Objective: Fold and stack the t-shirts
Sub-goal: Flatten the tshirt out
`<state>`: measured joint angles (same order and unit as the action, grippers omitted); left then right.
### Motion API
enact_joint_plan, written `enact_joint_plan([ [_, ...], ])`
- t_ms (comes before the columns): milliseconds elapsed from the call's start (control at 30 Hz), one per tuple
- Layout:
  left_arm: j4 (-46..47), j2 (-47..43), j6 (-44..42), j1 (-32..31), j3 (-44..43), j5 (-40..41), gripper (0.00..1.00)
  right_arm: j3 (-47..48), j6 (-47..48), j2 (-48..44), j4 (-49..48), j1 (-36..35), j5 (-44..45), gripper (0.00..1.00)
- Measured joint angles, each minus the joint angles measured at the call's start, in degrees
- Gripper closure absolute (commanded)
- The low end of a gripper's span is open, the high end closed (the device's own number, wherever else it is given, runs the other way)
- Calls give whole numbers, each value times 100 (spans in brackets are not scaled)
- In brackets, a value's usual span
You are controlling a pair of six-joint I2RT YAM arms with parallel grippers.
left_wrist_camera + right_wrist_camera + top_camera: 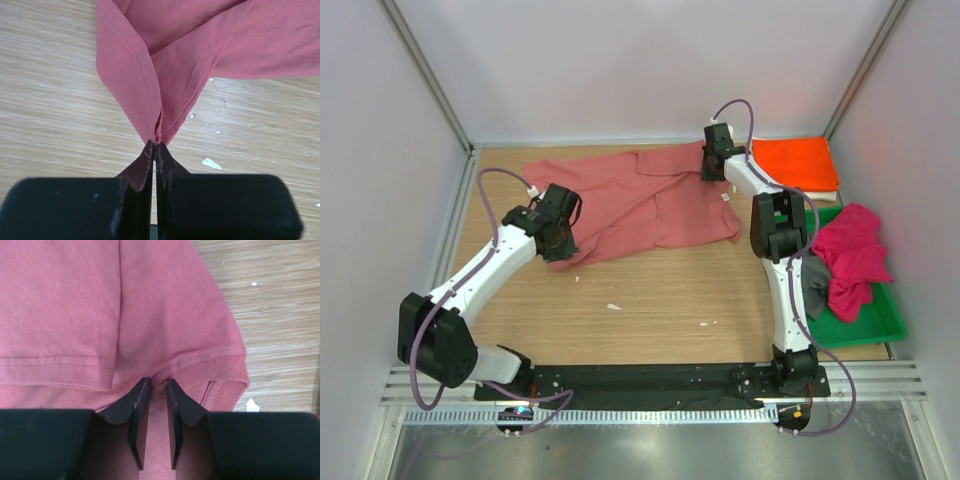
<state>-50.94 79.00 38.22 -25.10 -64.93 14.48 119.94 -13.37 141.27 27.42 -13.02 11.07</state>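
Observation:
A dusty salmon-red t-shirt [640,200] lies spread across the far middle of the table. My left gripper [560,245] is shut on its near left edge, and the cloth [165,60] fans out from the closed tips [156,145]. At the shirt's far right end my right gripper [712,170] has its narrow jaws [158,382] closing on a pucker of cloth [150,305] beside the ribbed collar [220,365]. A folded bright orange t-shirt [798,162] lies at the far right. A magenta t-shirt [850,255] and a dark grey one [815,285] sit crumpled on the green tray [875,325].
The green tray stands along the right wall, close to the right arm's elbow. A white layer [823,194] shows under the orange shirt's near edge. Small white scraps [613,306] dot the bare wood in front of the shirt. Walls close in the left, far and right sides.

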Motion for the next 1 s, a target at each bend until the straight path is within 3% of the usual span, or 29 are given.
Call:
enact_joint_plan([
  [100,0,0,-33,31,0,-15,100,50,4,4,13,0,24,80],
  [233,0,0,-96,79,0,-22,100,109,35,11,48,0,114,99],
  [400,-24,0,-125,223,-28,-44,100,389,-11,11,304,0,343,99],
  [567,-76,2,-122,774,-282,-195,100,372,-186,-245,625,0,610,99],
  [833,-227,160,-90,1733,-1191,-374,100,46,-564,-1897,1060,2,887,99],
  [1000,-387,356,-129,2041,-2229,-313,100,195,-723,-3115,1139,2,942,99],
])
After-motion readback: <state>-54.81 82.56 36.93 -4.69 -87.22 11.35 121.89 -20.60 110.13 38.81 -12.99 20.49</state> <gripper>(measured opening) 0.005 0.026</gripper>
